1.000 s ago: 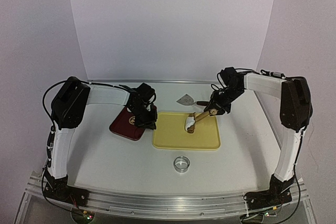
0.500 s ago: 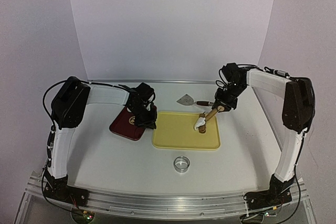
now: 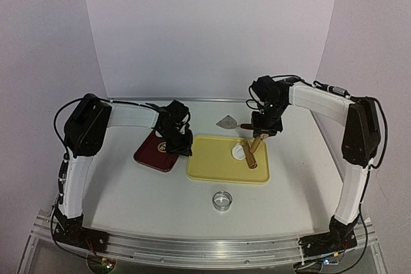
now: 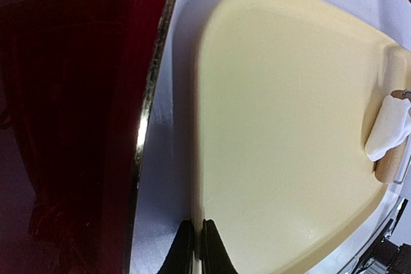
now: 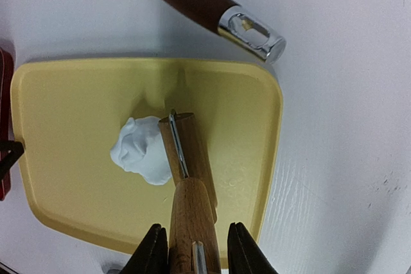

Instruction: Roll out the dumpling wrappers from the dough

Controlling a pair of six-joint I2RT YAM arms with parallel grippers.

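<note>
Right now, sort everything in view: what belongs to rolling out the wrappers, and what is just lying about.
In the job: dough; rolling pin, in the right end effector; yellow tray, pinched by the left end effector.
Lying about, untouched: ring cutter; brown-handled scraper; dark red plate.

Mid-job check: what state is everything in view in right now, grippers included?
dough: uneven lump on the tray, not rolled flat, against the pin.
rolling pin: gripped by its handle, roller down on the tray.
yellow tray: flat on the table.
ring cutter: on the table, untouched.
scraper: lying behind the tray.
red plate: round gold emblem seen on it.
left gripper: shut at the tray's edge.
right gripper: shut on the rolling pin.
</note>
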